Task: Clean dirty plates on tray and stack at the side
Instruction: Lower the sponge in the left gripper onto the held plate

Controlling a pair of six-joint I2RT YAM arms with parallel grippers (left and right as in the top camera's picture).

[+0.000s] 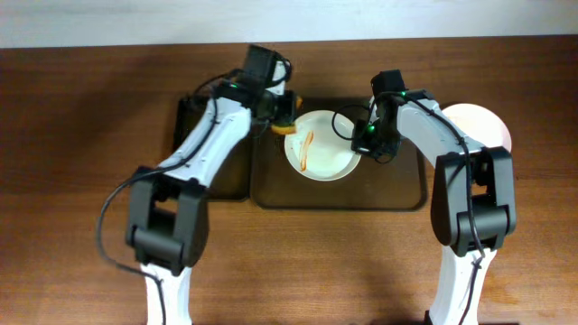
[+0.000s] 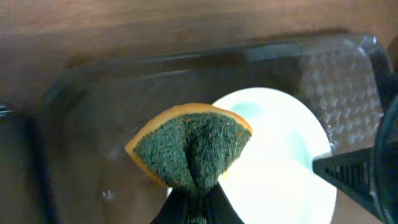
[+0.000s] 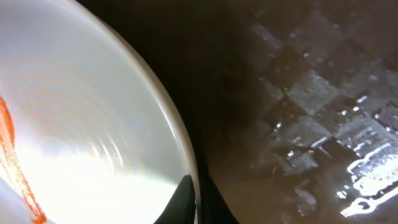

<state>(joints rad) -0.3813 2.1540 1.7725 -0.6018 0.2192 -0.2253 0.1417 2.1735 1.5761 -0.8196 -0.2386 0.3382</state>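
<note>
A white plate (image 1: pixel 321 152) with an orange-red sauce streak (image 1: pixel 307 149) lies on the large dark tray (image 1: pixel 397 185). My right gripper (image 1: pixel 363 142) is shut on the plate's right rim; the right wrist view shows its fingers (image 3: pixel 198 208) pinching the rim of the plate (image 3: pixel 81 130). My left gripper (image 1: pixel 282 116) is shut on a sponge (image 1: pixel 287 127) at the plate's upper left edge. In the left wrist view the sponge (image 2: pixel 193 149), folded with its green scrub side out, hangs over the plate (image 2: pixel 280 162). Another, pale pink plate (image 1: pixel 483 126) lies on the tabletop at the right.
A narrower black tray (image 1: pixel 194 126) lies left of the large tray, under my left arm. Wood-grain tabletop (image 1: pixel 81 135) surrounds both trays. The large tray's textured bottom (image 3: pixel 311 99) looks wet beside the held plate.
</note>
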